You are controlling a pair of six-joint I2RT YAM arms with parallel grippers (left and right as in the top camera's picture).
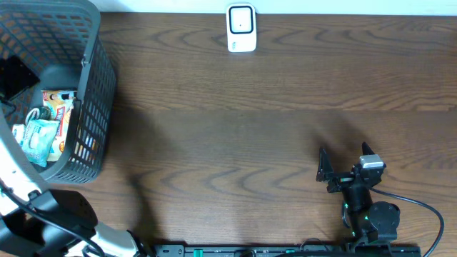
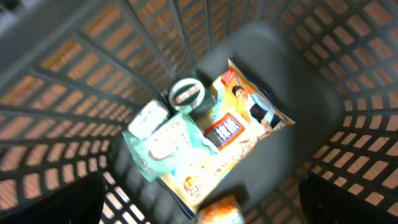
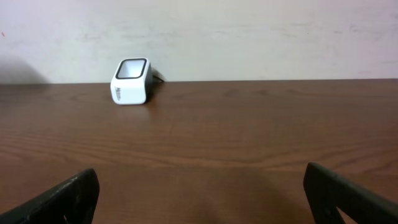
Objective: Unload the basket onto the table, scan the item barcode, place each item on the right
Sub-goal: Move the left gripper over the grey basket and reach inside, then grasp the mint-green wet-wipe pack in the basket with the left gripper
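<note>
The white barcode scanner (image 1: 241,28) stands at the table's far edge, and the right wrist view shows the scanner (image 3: 131,81) at its upper left. Inside the dark mesh basket (image 1: 91,107) lie the items: a yellow snack bag (image 2: 245,121), a teal wipes pack (image 2: 163,144), a small round-lidded can (image 2: 186,93) and an orange packet (image 2: 221,213). My left gripper (image 2: 202,202) hangs open above them inside the basket, holding nothing. My right gripper (image 1: 344,160) rests open and empty near the front right of the table, far from the scanner.
The basket fills the left end of the table, and its walls (image 2: 74,74) surround the left gripper on all sides. The white left arm (image 1: 16,165) reaches over the basket's front rim. Bare wooden tabletop (image 1: 235,143) lies between basket, scanner and right gripper.
</note>
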